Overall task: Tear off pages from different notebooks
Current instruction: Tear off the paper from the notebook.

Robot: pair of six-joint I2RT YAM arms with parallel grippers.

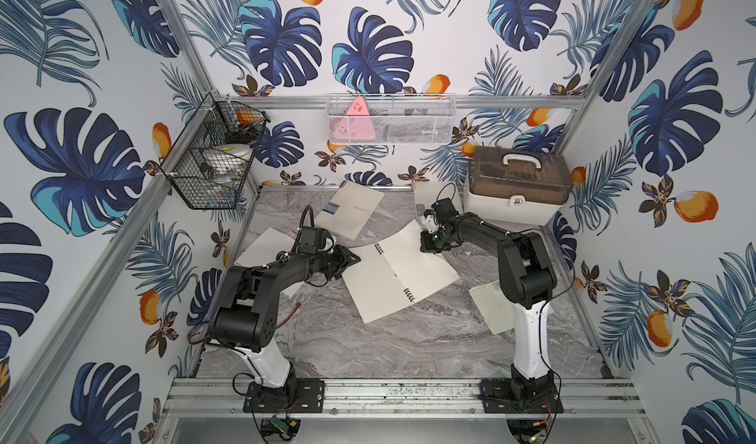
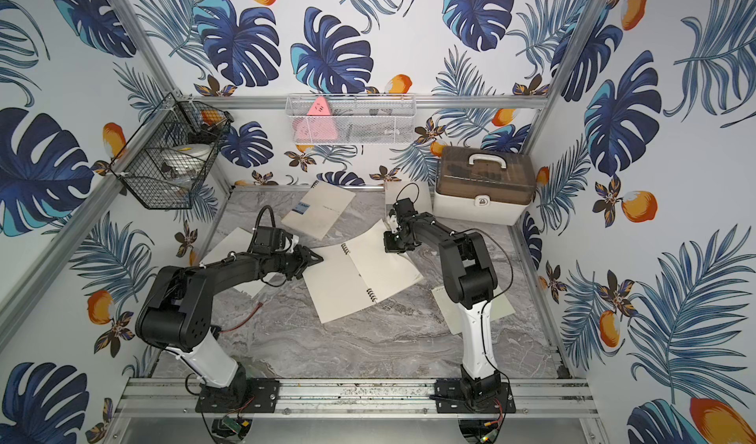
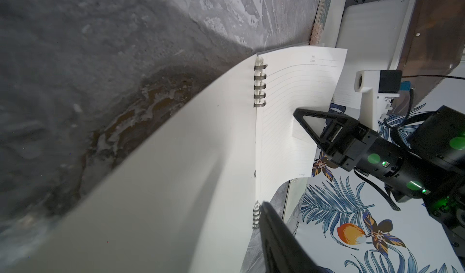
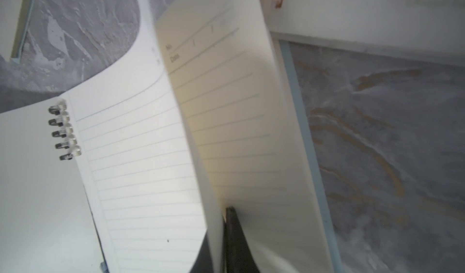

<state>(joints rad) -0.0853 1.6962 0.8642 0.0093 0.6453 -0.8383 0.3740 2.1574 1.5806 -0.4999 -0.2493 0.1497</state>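
Right gripper (image 4: 227, 212) pinched shut on a lifted page (image 4: 226, 108) of the open notebook (image 1: 368, 294) at the middle of the table (image 1: 409, 343) | left gripper (image 1: 352, 261) over its cover, jaws half open | you likely have two loose pages (image 1: 262, 244) out; this tear and one closed notebook (image 1: 354, 212) remain.

The right arm (image 1: 519, 266) is covering much of a loose page (image 1: 489, 313), the left arm (image 1: 282, 268) part of a second page (image 1: 266, 243). The blurred lifted page (image 4: 239, 108) is screening the right hand (image 4: 219, 224) in its wrist view.
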